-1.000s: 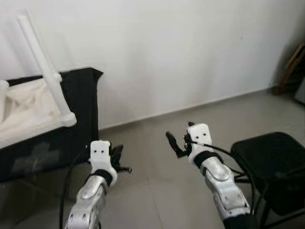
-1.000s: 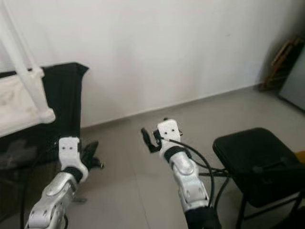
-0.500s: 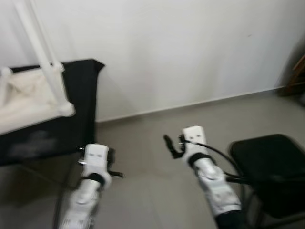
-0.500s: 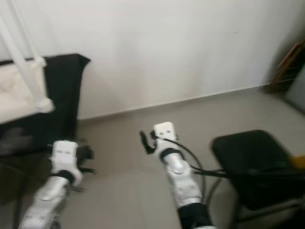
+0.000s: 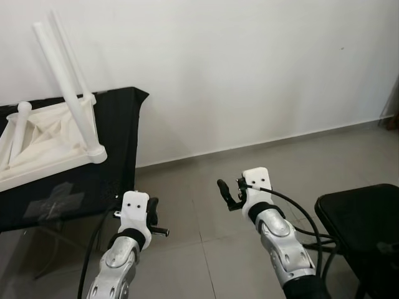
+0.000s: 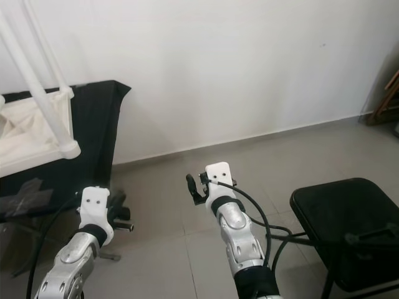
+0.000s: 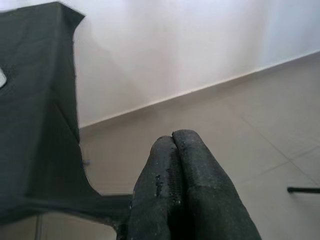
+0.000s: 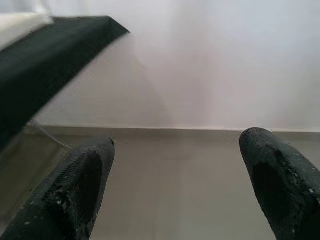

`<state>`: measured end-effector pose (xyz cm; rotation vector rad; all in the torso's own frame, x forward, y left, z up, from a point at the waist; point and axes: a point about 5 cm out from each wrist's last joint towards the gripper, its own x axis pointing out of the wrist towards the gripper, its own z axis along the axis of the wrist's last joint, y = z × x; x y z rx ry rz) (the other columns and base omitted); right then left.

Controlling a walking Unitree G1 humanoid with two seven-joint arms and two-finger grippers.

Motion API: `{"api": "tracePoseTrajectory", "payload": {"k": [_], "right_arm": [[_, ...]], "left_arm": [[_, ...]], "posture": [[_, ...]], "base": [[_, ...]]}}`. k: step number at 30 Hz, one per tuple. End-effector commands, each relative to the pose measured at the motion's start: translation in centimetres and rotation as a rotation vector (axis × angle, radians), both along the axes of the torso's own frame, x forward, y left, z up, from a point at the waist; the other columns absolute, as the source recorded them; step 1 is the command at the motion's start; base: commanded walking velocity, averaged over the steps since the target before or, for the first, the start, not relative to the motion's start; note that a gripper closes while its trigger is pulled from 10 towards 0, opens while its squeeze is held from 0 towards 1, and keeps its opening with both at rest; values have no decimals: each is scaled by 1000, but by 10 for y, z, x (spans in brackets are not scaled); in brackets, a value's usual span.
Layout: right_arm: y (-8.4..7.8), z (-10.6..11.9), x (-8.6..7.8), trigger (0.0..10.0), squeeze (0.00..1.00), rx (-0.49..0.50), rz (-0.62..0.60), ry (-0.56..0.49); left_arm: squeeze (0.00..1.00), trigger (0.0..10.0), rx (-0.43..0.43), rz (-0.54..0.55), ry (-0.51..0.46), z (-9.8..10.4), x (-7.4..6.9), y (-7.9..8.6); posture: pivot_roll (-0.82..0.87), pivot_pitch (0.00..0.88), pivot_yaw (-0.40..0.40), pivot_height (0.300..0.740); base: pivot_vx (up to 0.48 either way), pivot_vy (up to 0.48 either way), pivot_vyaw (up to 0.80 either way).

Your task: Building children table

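A white children's table (image 5: 47,140) lies upside down on a taller table draped in black cloth (image 5: 121,134) at the left. Its round white legs (image 5: 67,90) stick up toward the wall. Both my arms are raised over the grey tiled floor, to the right of that table and apart from it. My left gripper (image 5: 153,210) is shut, and in the left wrist view its fingertips (image 7: 172,142) press together with nothing between them. My right gripper (image 5: 225,193) is open, its two black fingers (image 8: 75,187) spread wide with bare floor and wall between them.
A black stool (image 6: 346,221) on thin metal legs stands at the right, close to my right arm. A white wall (image 5: 249,68) runs across the back. Something wooden (image 6: 389,93) leans at the far right edge. Thin black stand legs (image 5: 47,246) show under the draped table.
The whole view has shifted and sharpened after a blurred moment, so the camera moved. Both arms keep about the same raised pose, with grippers unchanged.
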<state>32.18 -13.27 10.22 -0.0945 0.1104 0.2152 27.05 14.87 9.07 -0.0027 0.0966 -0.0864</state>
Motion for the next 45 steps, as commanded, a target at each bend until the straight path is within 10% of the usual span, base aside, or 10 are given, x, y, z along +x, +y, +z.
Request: {"api": "tracePoseTrajectory", "payload": {"k": [1,45], "right_arm": [[6,1,2,10000,0,28,14,7],[11,0,4,10000,0,68,69,22]], "left_arm": [[0,10000,0,6,26,-6,-1,3],[0,10000,3,-11,21,-6,1,2]], "posture": [[-85,0,40,740],[-89,0,48,740]], "base": [[330,0,0],[322,0,-93]]}}
